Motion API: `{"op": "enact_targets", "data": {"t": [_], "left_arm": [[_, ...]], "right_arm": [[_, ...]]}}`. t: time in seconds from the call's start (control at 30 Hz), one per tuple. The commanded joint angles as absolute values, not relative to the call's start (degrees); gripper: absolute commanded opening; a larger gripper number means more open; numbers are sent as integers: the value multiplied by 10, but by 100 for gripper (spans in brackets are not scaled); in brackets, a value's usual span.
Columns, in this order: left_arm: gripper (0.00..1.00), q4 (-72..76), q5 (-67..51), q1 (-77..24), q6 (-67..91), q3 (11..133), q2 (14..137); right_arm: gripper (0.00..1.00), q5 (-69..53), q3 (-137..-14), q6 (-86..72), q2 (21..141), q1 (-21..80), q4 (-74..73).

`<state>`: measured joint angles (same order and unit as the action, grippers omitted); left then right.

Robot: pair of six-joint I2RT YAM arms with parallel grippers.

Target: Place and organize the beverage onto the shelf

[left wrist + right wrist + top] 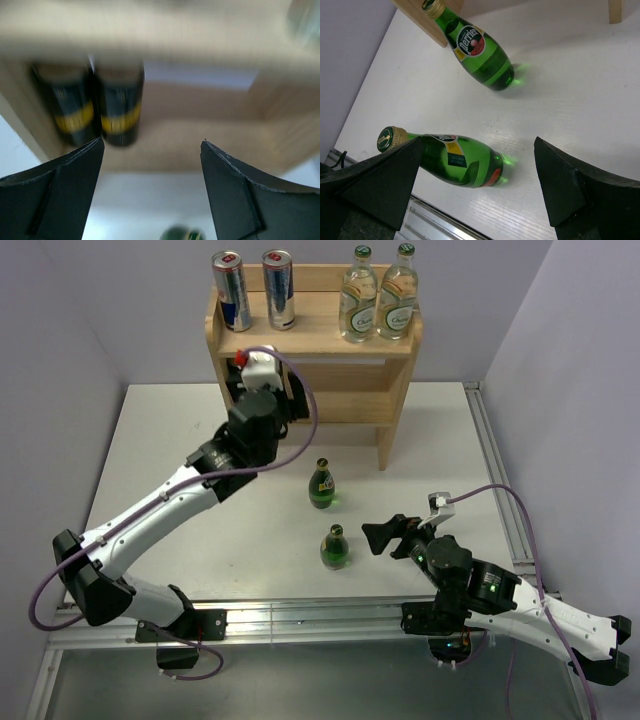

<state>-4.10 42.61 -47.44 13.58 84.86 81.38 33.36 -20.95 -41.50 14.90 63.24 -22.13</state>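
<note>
- The wooden shelf [330, 346] is top centre in the top view, at the far edge of the white table [170, 440].
- Two silver-and-blue cans [231, 290] [278, 288] stand upright on the left of the shelf's top tier, just beside each other.
- Two clear glass bottles [358, 295] [398, 292] stand upright on the right of the top tier, side by side. I can't tell whether they touch.
- Two green Perrier bottles [321, 485] [335, 548] stand upright on the table in mid-frame, in front of the shelf. They stand apart from each other, one nearer the shelf.
- The left gripper [152, 142] is at the left end of the lower tier. Its jaws are spread with nothing between them.
- The left wrist view is blurred. It shows two dark cans [70, 107] [119, 107] with a yellow band, upper left of frame, close together at the left side of the lower tier beyond the fingertips.
- The right gripper [478, 140] is low over the table, just right of the nearer green bottle in the top view. Its jaws are wide apart and empty.
- In the right wrist view the nearer bottle sits between the fingers [380, 180] at lower left, not gripped. The other bottle is at upper centre.
</note>
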Motion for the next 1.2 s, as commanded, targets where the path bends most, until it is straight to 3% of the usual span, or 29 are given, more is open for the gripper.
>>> {"op": "enact_targets", "data": {"t": [0.0,0.23,0.33,0.5,0.8,1.0,1.17], "left_arm": [[84,-116,450,-504,206,760,770],[83,-126,452,-539,283,554,643],[82,-126,453,-546,299,510,602],[81,-146,466,-548,315,487,571],[80,-149,474,-551,331,435,519],[79,-126,475,-551,345,404,510],[79,-113,476,-551,352,392,512]], "right_arm": [[100,330,-232,-426,139,637,-236],[100,252,-296,-425,105,637,-302],[100,153,-304,-419,154,637,-257],[100,91,-301,-425,271,640,-213],[100,139,-243,-468,287,659,-173],[100,159,-211,-485,373,676,-109],[100,296,-195,-524,453,725,-60]]}}
